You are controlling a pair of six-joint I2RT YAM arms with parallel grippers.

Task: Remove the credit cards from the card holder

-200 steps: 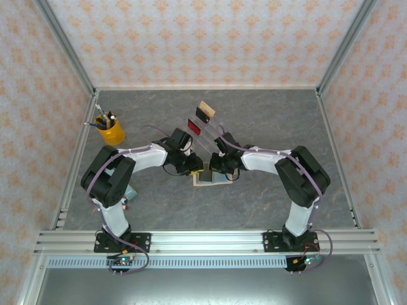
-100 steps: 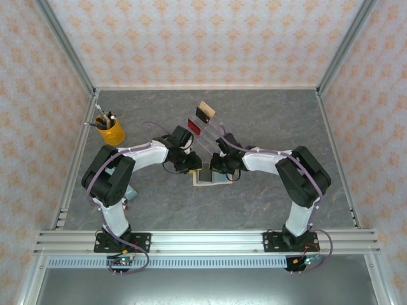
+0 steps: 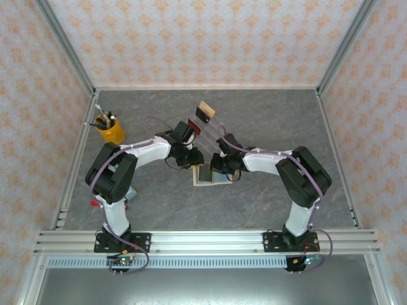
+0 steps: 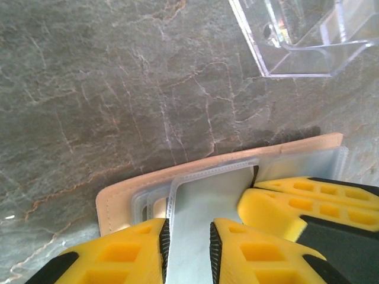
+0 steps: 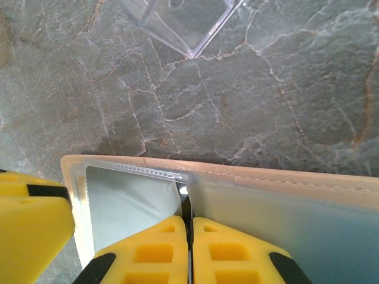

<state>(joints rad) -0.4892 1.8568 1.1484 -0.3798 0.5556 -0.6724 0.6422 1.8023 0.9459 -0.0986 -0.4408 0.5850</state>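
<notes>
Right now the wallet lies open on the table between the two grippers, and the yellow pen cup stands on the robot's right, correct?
No. The wallet does lie open between the left gripper and the right gripper, but the yellow pen cup stands on the robot's left; the top view shows it.

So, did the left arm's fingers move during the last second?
Yes. The left fingers went toward the clear stand, away from the card holder.

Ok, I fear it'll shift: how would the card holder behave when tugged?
The card holder looks thin and light, so it would probably slide on the smooth table. Its clear pockets seem floppy and may lift.
</notes>
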